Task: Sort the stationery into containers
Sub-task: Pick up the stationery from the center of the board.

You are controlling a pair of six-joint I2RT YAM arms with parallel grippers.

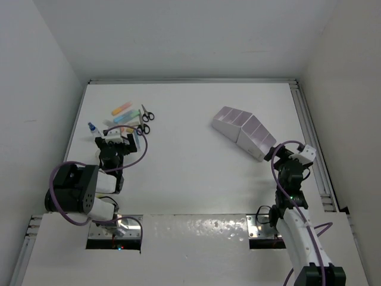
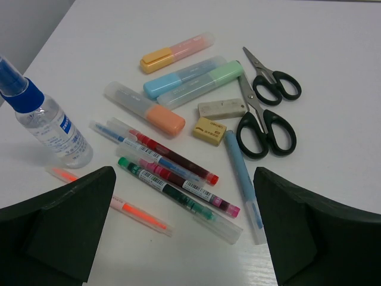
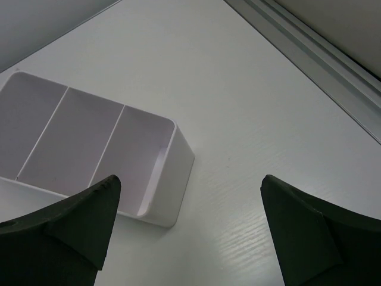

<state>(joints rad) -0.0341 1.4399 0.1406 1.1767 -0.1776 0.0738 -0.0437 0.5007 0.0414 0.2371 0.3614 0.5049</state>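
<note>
left wrist view: your left tool (image 2: 184, 235) hangs wide open and empty over the stationery heap, far left on the worktop (image 1: 190, 179). the spray bottle (image 2: 50, 128) looks slick, so take its body. the thin pens (image 2: 172, 176) are light and will likely roll; pinch one mid-barrel. the highlighters (image 2: 178, 77) are stiff and chunky, the easiest to take. grip the scissors (image 2: 265, 128) at the pivot. your right tool (image 3: 190, 232) gapes empty beside the organiser (image 3: 178, 161).
</note>
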